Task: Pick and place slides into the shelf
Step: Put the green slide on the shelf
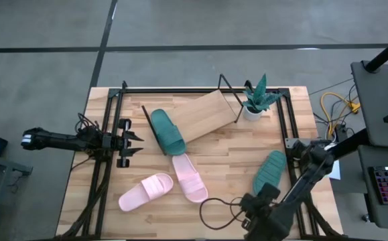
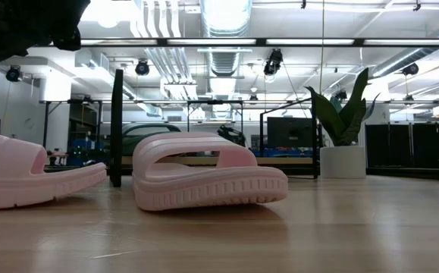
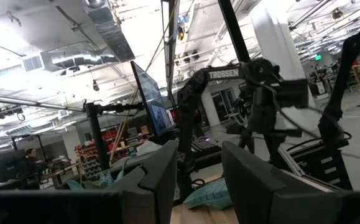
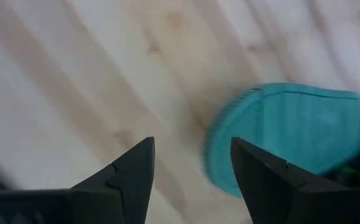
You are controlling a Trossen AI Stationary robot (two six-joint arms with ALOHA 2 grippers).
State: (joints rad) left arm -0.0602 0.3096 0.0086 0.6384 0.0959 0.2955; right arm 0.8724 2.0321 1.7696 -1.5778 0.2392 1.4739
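The shelf (image 1: pixel 210 112) is a slanted light-wood board on a black wire frame at the table's far middle. One dark green slide (image 1: pixel 167 132) lies on its left end. The other green slide (image 1: pixel 269 173) lies flat on the table at the right. Two pink slides (image 1: pixel 189 177) (image 1: pixel 145 191) lie at the near middle on their soles and fill the low view (image 2: pixel 204 178) (image 2: pixel 29 174). My right gripper (image 4: pixel 192 168) is open and points steeply down above the table. It is just beside the rounded end of the green slide (image 4: pixel 285 134) and touches nothing. My left gripper (image 1: pixel 137 142) waits open at the left.
A potted plant (image 1: pixel 254 100) stands at the shelf's far right end. A black cable loop (image 1: pixel 217 207) hangs from my right arm above the table near its front edge. Black frame rails (image 1: pixel 100 174) run along the table's left and right sides.
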